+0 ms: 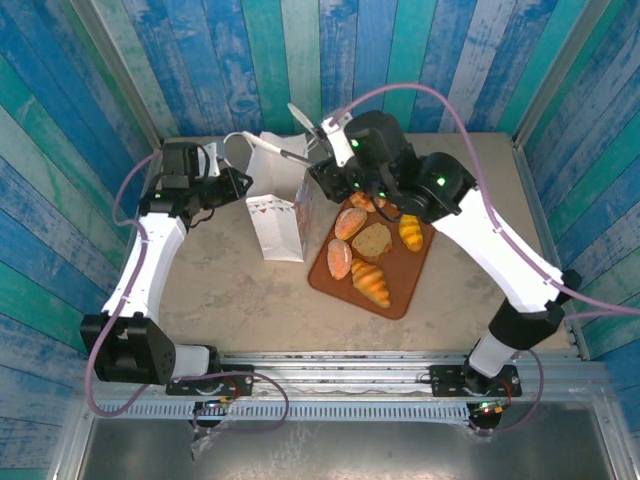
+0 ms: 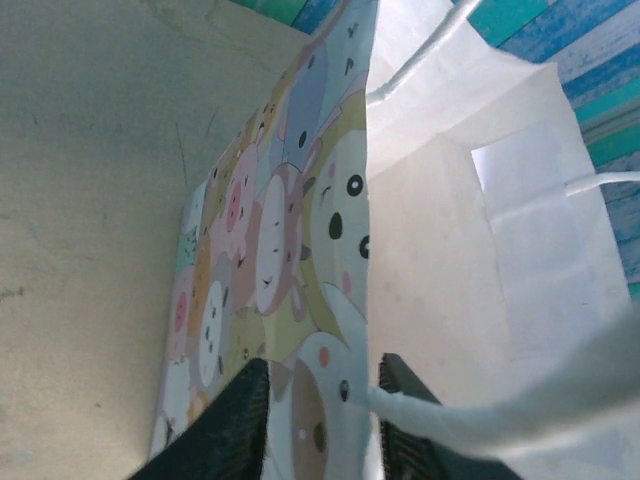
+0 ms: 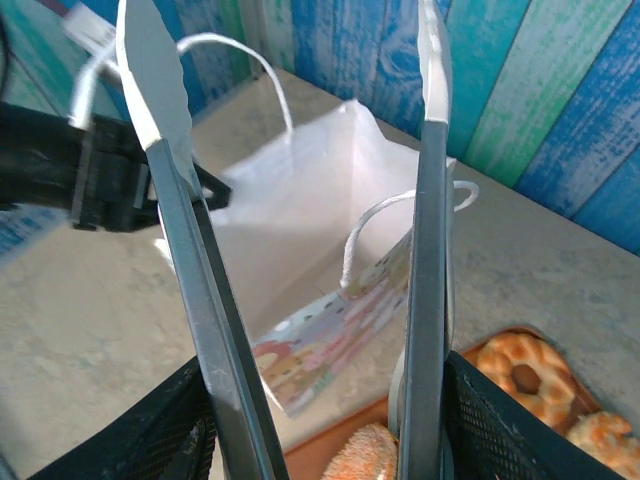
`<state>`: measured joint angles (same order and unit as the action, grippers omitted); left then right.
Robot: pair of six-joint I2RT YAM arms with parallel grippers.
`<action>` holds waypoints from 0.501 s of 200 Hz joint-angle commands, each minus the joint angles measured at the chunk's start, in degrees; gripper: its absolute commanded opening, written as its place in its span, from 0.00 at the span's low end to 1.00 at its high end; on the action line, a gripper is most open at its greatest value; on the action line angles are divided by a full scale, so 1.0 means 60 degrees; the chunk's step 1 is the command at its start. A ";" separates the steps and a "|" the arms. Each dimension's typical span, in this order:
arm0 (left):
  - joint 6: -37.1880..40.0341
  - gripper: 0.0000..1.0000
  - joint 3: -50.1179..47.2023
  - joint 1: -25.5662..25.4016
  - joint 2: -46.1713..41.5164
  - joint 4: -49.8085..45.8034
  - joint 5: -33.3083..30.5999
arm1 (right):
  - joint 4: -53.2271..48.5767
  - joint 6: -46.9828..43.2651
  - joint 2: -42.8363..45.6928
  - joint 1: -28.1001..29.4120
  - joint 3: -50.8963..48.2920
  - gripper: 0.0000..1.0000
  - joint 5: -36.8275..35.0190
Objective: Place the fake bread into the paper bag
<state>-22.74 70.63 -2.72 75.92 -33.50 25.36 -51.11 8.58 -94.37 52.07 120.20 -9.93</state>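
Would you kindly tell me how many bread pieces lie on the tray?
6: two rolls, toast, two croissants, and a ring pastry partly under the right arm; more may be hidden there.

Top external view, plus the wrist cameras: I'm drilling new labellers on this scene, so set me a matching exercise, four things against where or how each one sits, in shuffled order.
Things
1. paper bag
2. ring-shaped pastry
3. tongs
4. tray

States
A. at the tray's far end
B. held in the right gripper, blades apart and empty
C. standing upright, mouth open
D. lying flat, right of the bag

Pairs: 1-C, 2-A, 3-B, 4-D
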 commanded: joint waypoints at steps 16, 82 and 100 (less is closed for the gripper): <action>0.0040 0.46 0.0221 -0.0001 -0.0054 -0.0004 -0.0113 | 0.1170 0.0541 0.1588 0.0007 -0.0990 0.57 0.0491; 0.0039 0.82 0.0283 -0.0002 -0.0606 0.0176 -0.0255 | 0.0142 0.1085 0.3695 0.0007 -0.2678 0.57 -0.0794; 0.0056 0.89 0.0266 -0.0001 -0.0952 0.0188 -0.0424 | -0.0449 0.1379 0.4176 -0.0001 -0.3117 0.57 -0.0881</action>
<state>-22.87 70.81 -2.72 75.50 -33.43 24.45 -49.50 13.82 -72.29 52.05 104.16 -12.43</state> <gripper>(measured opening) 0.849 0.568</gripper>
